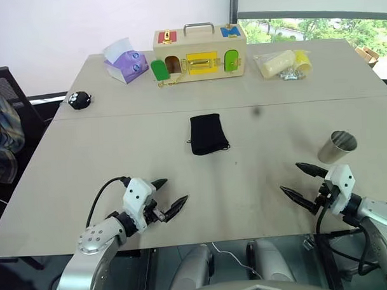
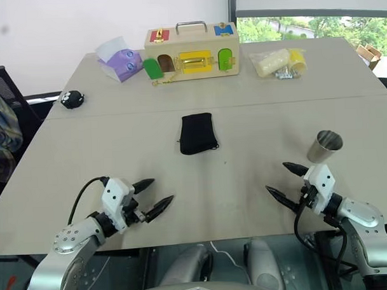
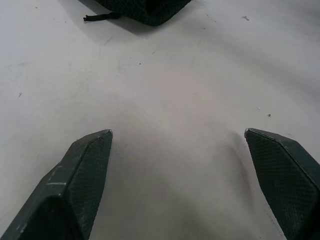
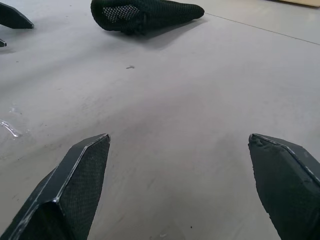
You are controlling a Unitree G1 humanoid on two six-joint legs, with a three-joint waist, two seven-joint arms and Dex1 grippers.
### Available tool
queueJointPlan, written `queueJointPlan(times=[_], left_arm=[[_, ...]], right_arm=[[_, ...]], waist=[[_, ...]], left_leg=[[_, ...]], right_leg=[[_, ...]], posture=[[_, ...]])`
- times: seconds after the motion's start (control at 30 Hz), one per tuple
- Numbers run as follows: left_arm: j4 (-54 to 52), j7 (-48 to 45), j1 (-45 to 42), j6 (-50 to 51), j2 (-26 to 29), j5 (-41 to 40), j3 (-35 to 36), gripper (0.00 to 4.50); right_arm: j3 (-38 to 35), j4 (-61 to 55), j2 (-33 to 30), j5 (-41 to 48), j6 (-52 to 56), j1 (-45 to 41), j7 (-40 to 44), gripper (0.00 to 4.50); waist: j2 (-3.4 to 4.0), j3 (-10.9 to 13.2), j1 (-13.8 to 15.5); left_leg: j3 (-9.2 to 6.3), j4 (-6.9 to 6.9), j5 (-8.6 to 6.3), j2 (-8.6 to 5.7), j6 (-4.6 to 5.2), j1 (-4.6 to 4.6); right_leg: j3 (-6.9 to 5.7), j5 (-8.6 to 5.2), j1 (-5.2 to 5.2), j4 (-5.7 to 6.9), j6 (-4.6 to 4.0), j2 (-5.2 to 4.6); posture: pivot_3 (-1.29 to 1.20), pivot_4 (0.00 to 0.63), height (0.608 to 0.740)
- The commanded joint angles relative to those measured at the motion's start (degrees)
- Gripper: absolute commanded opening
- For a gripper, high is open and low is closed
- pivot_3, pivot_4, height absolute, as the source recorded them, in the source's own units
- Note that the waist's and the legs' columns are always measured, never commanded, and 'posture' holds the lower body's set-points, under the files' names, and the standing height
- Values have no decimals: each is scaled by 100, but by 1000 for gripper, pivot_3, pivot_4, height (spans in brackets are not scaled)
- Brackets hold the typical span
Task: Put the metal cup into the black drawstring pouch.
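Near the middle of the grey table [image 1: 259, 200] lay the black drawstring pouch [image 1: 207, 134], flat, with its thin cord trailing at the near left corner. The metal cup [image 1: 337, 147] stood upright toward the right side, well apart from the pouch and just beyond the right gripper [image 1: 300, 182]. That gripper hovered at the near right edge, fingers spread wide and holding nothing. The left gripper [image 1: 170, 196] hung at the near left edge, likewise released and empty. Along the far edge sat a wooden latch box [image 1: 198, 54], a purple tissue pack [image 1: 126, 63], a clear bag of yellow items [image 1: 283, 63], and a small round black toy [image 1: 79, 99] far left.
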Motion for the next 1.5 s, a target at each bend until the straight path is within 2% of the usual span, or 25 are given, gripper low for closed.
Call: queueJointPlan(times=[0.03,0.9,1.13,1.3,1.5], left_arm=[[23,-1,-112,-136,28,92,-1,4391],[250,-65,-573,-258,81,197,-56,4391],[960,-159,-1876,-738,73,765,-572,4391],[2300,-439,-3324,-1337,5,1176,-951,4391],[3671,-1186,-4371,-2007,88,1381,-1284,4391]], right_arm=[[-111,-63,14,52,-136,-61,-14,4500],[106,-160,258,-110,-262,-31,-133,4500],[643,-982,485,144,220,93,-163,4500],[943,-1313,654,139,486,-31,-366,4500],[904,-1382,715,108,589,-214,-583,4500]], waist=[[0,0,4],[1,4,32],[3,6,120],[-4,10,124],[-6,11,93]], left_leg=[[0,0,0,0,0,0],[-7,-3,-1,0,0,-3],[-17,-3,1,0,-2,-4],[-19,-2,6,-9,-10,-10],[-17,-6,15,-9,-27,-15]], right_leg=[[0,0,0,0,0,0],[-7,-1,0,-6,1,0],[-19,0,0,-4,0,2],[-24,1,-1,-9,1,10],[-19,0,-13,-10,2,11]], posture=[[0,150,710],[0,150,710],[0,150,710],[0,150,710],[0,150,710]])
